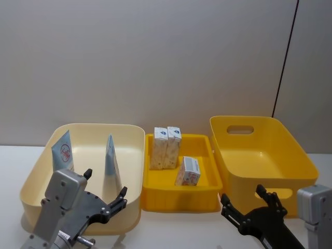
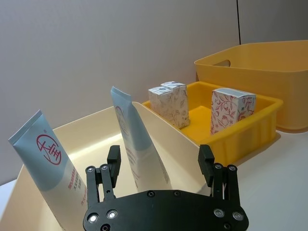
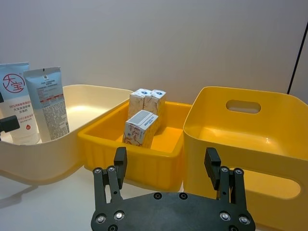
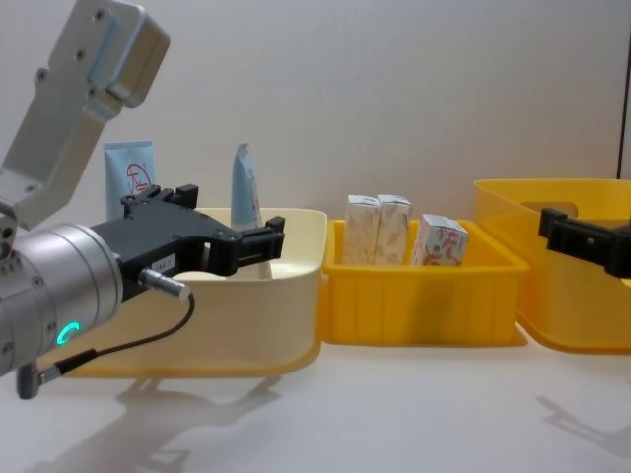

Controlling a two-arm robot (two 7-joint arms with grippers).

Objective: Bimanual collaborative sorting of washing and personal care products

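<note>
Two tubes (image 1: 110,158) stand in the cream bin (image 1: 98,126), so that half looks sorted. Three cartons (image 1: 166,147) wait in the middle tray (image 1: 179,199), likely bound for the bare big yellow bin (image 1: 290,150). Left gripper (image 1: 106,182) hovers spread at the cream bin's front rim, tubes just beyond its jaws. Right gripper (image 1: 242,195), spread too, is well apart from the cartons.

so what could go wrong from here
The open left pincer hangs close to the near tube standing in the cream bin; a brush could topple it. The two upright cartons in the yellow tray touch, so the open right pincer, closing on one, might drag its neighbour. The third carton is tilted and may slip.
</note>
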